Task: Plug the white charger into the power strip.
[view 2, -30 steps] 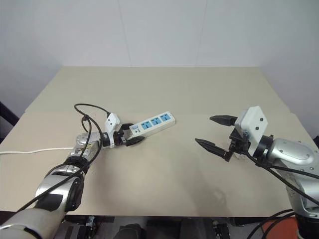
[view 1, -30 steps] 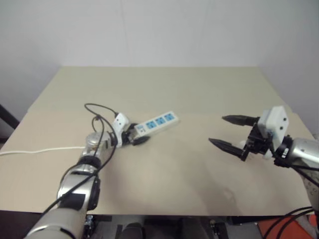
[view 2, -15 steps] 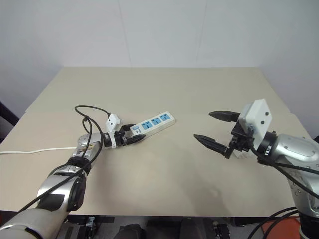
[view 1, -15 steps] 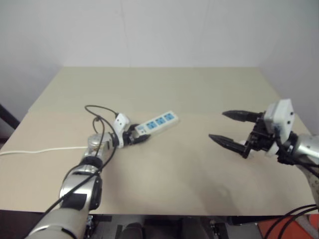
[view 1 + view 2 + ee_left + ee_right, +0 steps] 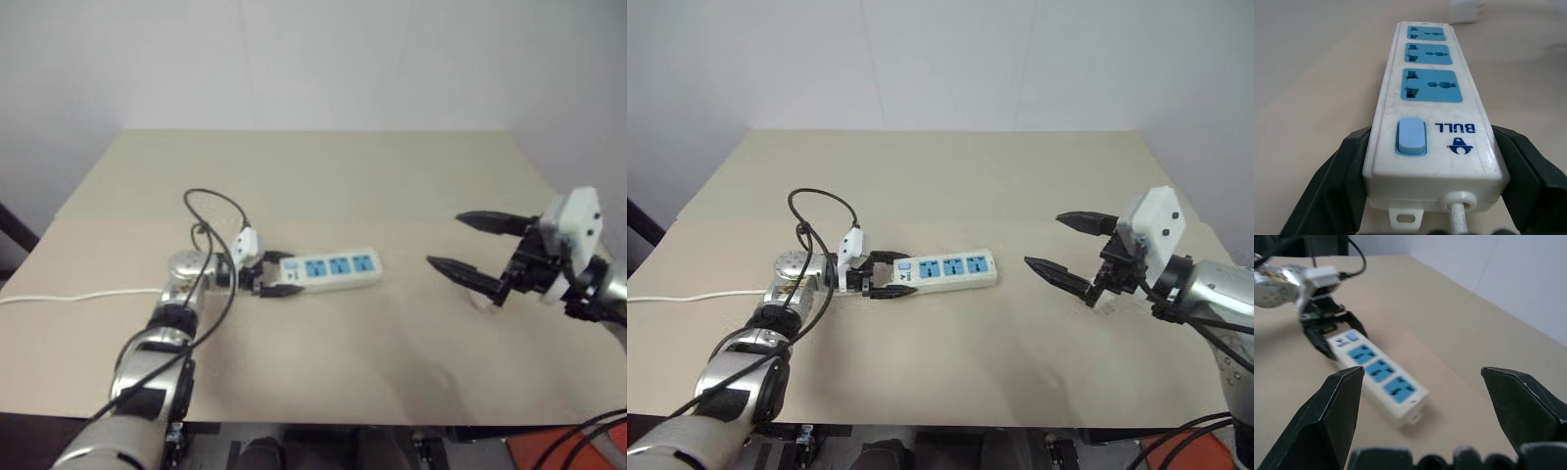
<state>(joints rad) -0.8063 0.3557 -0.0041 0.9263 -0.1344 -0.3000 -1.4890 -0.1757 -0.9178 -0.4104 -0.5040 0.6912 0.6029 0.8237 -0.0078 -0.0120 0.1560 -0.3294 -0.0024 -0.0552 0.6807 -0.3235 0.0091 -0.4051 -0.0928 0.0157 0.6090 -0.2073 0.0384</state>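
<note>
Gripping power strip [image 5: 945,270], L end effector [image 5: 890,274].

The power strip [image 5: 1432,122] carries the brand word "BULL" in blue capitals at its switch end, seen upside down in the left wrist view. A small blue logo mark sits just beside that word. No other text can be read.

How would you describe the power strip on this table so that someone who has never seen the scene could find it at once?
Start at the wide beige table and look left of its middle, where the left tool is shut on one end of a long flat white plastic bar. That bar is the power strip. Its row of three blue sockets and its blue switch at the gripped end set it apart.
</note>
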